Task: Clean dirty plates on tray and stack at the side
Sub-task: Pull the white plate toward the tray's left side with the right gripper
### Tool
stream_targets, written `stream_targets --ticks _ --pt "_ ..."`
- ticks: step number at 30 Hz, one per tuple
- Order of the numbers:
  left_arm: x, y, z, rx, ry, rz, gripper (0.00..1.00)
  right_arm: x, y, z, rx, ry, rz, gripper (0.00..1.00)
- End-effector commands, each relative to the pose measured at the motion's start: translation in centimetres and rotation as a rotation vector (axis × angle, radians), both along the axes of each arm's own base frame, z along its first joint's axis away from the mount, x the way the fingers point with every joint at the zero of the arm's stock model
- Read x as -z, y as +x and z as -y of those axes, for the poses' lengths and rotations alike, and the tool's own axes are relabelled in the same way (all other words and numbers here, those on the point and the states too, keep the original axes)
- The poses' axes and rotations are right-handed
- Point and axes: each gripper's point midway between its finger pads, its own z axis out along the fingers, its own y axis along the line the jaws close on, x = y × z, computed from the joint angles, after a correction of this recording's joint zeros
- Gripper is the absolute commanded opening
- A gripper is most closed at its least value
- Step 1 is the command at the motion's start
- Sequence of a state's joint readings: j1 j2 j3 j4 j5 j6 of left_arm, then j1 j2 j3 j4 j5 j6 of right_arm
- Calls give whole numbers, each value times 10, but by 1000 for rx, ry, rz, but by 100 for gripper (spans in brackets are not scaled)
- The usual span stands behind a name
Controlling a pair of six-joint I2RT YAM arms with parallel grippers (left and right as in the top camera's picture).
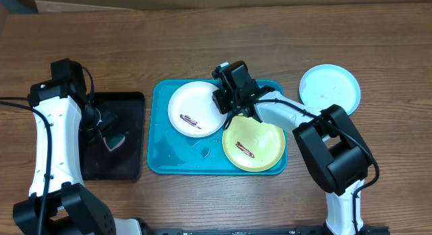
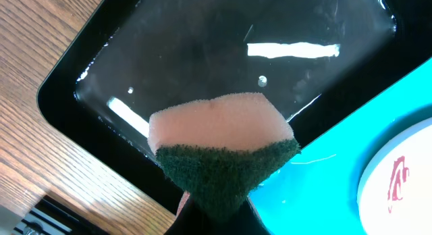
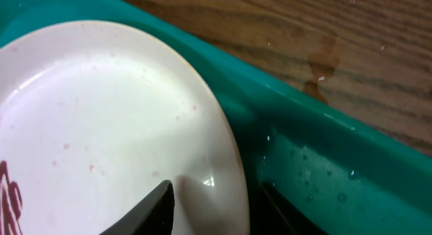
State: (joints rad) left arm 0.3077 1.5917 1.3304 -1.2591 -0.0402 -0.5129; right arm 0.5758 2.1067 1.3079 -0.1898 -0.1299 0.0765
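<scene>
The turquoise tray (image 1: 175, 162) holds the white plate (image 1: 192, 108) at its back left and the yellow-green plate (image 1: 253, 144) at its front right, both with brown-red smears. The light blue plate (image 1: 329, 86) lies on the table to the right of the tray. My right gripper (image 1: 226, 103) is at the white plate's right rim. In the right wrist view its fingers (image 3: 216, 201) sit one inside and one outside the rim of the white plate (image 3: 101, 113). My left gripper (image 2: 216, 211) is shut on a pink and green sponge (image 2: 219, 137) above the black tray (image 2: 202, 46).
The black tray (image 1: 128, 103) lies left of the turquoise tray and looks wet. Water drops sit on the turquoise tray's floor (image 3: 324, 174). The turquoise tray's corner (image 2: 337, 188) and the white plate's edge (image 2: 405, 174) show in the left wrist view.
</scene>
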Motion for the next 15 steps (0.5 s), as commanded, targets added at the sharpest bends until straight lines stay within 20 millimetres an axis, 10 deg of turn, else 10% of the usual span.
stream_targets --ticks 1,10,15 --pt "0 1 1 21 -5 6 4 2 -2 -1 0 -6 -18 37" --pt "0 1 1 21 -5 6 4 -16 -52 -24 -12 85 -244 23" --pt "0 1 1 21 -6 5 4 -54 -68 -35 16 90 -242 36"
